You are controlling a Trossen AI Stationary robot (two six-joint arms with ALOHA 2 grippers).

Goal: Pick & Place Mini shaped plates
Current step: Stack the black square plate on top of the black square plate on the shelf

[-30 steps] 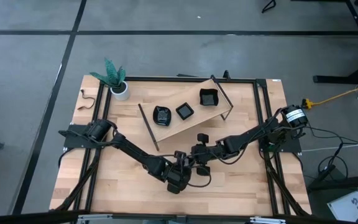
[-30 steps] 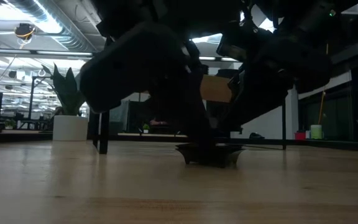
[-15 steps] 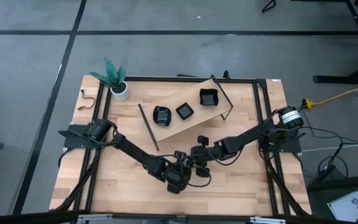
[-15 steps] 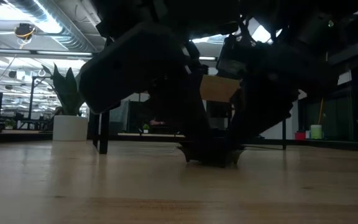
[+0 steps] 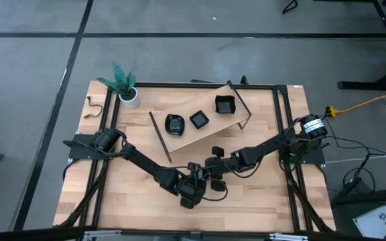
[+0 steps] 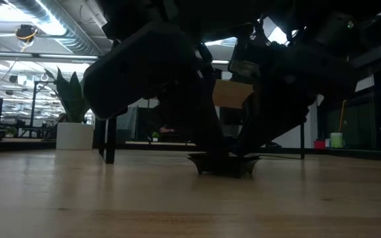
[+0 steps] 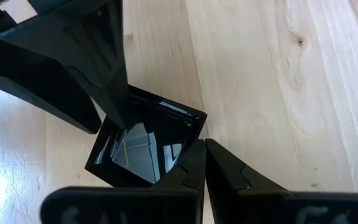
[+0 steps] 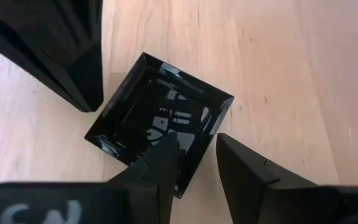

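A wooden table [image 5: 133, 204] seen from above, with 2 dark robot arms reaching in from its left and right edges and meeting near the front middle.

Between them on the bare wood lies a small square glossy black plate [image 8: 160, 122]. In the high view it is mostly hidden under the 2 grippers. In the low view it sits flat on the table as a shallow dark shape [image 6: 222, 162] beneath both arms.

The left gripper [image 7: 204, 163] is at one edge of this plate. Its 2 fingers are pressed together with no gap, clamped on the plate's rim.

The right gripper [image 8: 196, 163] is at the opposite side of the same plate. Its fingers stand apart, 1 inside the plate and 1 outside it, straddling the rim. Whether they touch the rim cannot be told.

Farther back on the table stands a raised wooden board [image 5: 203, 127] set at an angle. It carries 3 more black plates in a row: a rounded one [image 5: 174, 124], a small square one [image 5: 199, 120] and a larger square one [image 5: 224, 104].

A white pot with a green plant [image 5: 127, 92] stands at the back left corner of the table.
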